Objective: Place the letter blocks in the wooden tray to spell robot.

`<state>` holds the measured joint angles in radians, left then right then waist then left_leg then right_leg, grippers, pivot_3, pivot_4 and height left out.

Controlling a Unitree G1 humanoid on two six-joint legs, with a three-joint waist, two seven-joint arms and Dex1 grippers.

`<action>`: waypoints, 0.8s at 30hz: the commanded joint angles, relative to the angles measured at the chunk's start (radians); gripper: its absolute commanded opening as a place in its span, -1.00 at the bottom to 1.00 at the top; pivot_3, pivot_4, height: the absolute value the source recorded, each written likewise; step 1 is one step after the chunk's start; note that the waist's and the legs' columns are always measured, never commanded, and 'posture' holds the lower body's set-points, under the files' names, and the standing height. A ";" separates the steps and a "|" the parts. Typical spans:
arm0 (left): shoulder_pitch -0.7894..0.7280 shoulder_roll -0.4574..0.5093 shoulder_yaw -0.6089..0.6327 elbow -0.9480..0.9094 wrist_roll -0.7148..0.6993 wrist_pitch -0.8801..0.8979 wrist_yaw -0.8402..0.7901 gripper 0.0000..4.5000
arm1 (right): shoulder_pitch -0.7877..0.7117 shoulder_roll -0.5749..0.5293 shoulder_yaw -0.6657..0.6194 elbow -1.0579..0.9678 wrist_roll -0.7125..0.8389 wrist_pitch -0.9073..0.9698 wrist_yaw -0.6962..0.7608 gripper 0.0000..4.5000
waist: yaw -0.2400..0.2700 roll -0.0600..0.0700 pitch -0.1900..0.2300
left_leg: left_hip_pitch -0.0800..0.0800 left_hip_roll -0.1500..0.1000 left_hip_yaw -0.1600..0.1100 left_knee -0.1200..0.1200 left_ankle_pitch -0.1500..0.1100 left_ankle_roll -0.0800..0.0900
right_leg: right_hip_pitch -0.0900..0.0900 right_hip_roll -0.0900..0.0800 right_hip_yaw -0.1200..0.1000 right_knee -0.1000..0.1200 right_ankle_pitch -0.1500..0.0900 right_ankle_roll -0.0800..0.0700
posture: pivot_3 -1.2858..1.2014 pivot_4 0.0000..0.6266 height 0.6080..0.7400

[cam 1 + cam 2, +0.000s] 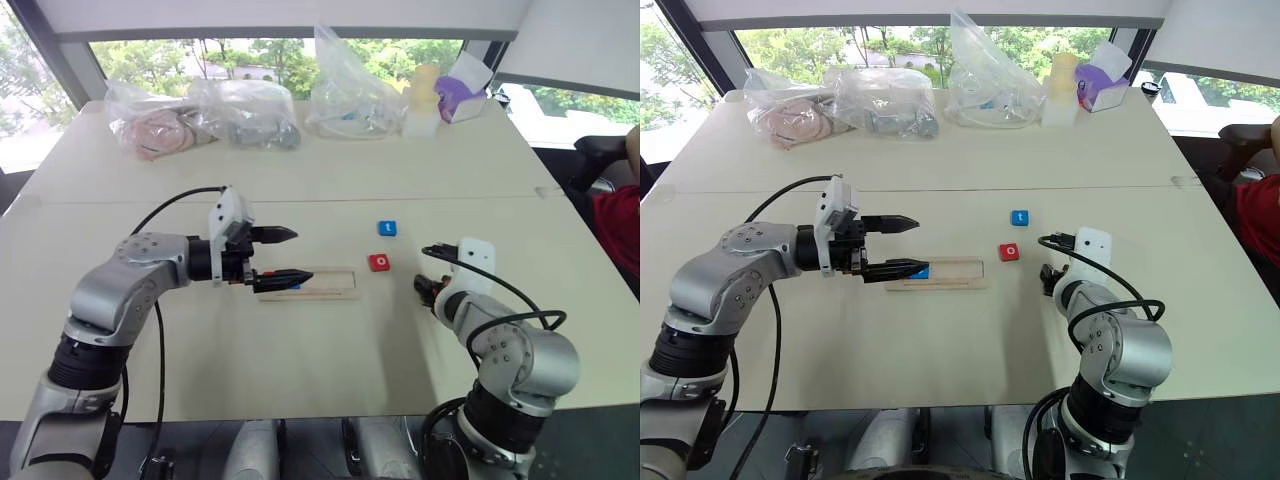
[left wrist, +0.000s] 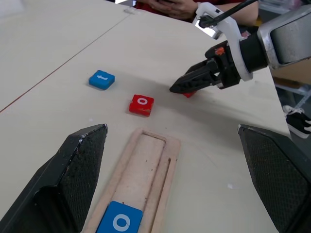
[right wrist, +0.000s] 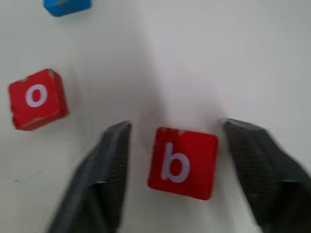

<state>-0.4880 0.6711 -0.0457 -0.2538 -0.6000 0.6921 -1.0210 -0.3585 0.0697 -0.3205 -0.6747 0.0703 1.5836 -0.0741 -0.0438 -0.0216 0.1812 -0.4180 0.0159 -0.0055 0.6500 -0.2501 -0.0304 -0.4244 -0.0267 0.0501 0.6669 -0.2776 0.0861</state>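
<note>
My right hand [image 3: 172, 160] sits low over the surface [image 1: 300, 350], fingers apart and straddling the red b block [image 3: 182, 162] without touching it: they are opening. Red o block [image 1: 380, 262] and blue t block [image 1: 387, 228] lie loose beyond the right end of the wooden tray [image 1: 335, 285]. A blue o block [image 2: 120, 222] already lies in the tray slot. My left hand [image 1: 290, 255] hovers at the tray's left end, fingers wide and empty, probably waiting there to steady it.
</note>
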 commanded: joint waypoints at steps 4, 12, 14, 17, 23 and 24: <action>-0.008 0.052 0.028 -0.006 -0.009 -0.001 -0.035 1.00 | -0.042 -0.149 -0.039 -0.014 0.009 -0.094 0.073 0.99 | 0.002 0.000 0.000 | 0.000 -0.001 0.000 0.000 0.000 0.000 | 0.000 -0.001 0.000 0.000 0.000 0.000 | 0.03 -0.52 0.92; 0.035 0.209 0.008 -0.097 -0.073 0.042 -0.216 1.00 | 0.128 -0.749 0.031 0.243 0.226 -0.676 0.823 0.99 | 0.001 0.000 0.001 | 0.000 -0.002 0.002 -0.002 -0.001 0.002 | 0.002 0.001 0.000 -0.004 -0.001 0.001 | 0.03 -0.52 0.92; 0.039 0.220 -0.003 -0.114 -0.077 0.035 -0.242 1.00 | 0.155 -0.810 0.024 0.334 0.248 -0.781 0.911 0.99 | 0.001 0.000 0.001 | 0.000 -0.001 0.002 -0.002 -0.001 0.002 | 0.003 0.002 -0.001 -0.004 -0.002 0.001 | 0.03 -0.52 0.92; 0.025 0.219 -0.034 -0.120 -0.051 0.011 -0.268 1.00 | 0.158 -0.868 0.047 0.499 0.243 -0.938 1.016 0.99 | -0.001 0.000 0.001 | 0.001 -0.001 0.002 0.000 -0.001 0.002 | 0.003 0.001 0.001 -0.003 -0.001 0.002 | 0.03 -0.52 0.92; 0.011 0.185 -0.048 -0.125 -0.044 0.012 -0.239 1.00 | 0.168 -0.889 0.139 0.676 0.226 -1.112 1.129 0.99 | 0.000 -0.001 0.002 | 0.012 0.000 0.003 0.001 -0.001 0.002 | 0.015 0.002 0.001 -0.005 -0.002 0.002 | 0.03 -0.52 0.92; 0.012 0.182 -0.048 -0.123 -0.044 0.013 -0.235 1.00 | 0.174 -0.882 0.153 0.696 0.228 -1.131 1.142 0.99 | 0.000 -0.001 0.002 | 0.012 0.000 0.003 0.001 -0.001 0.002 | 0.015 0.002 0.001 -0.005 -0.002 0.002 | 0.03 -0.52 0.92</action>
<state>-0.4689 0.8533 -0.1036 -0.3563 -0.6411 0.7123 -1.2621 -0.1860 -0.8100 -0.1705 0.0126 0.2960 0.4937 1.0422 -0.0440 -0.0230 0.1831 -0.4059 0.0158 -0.0032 0.6510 -0.2512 -0.0286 -0.4091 -0.0250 0.0516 0.6622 -0.2794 0.0879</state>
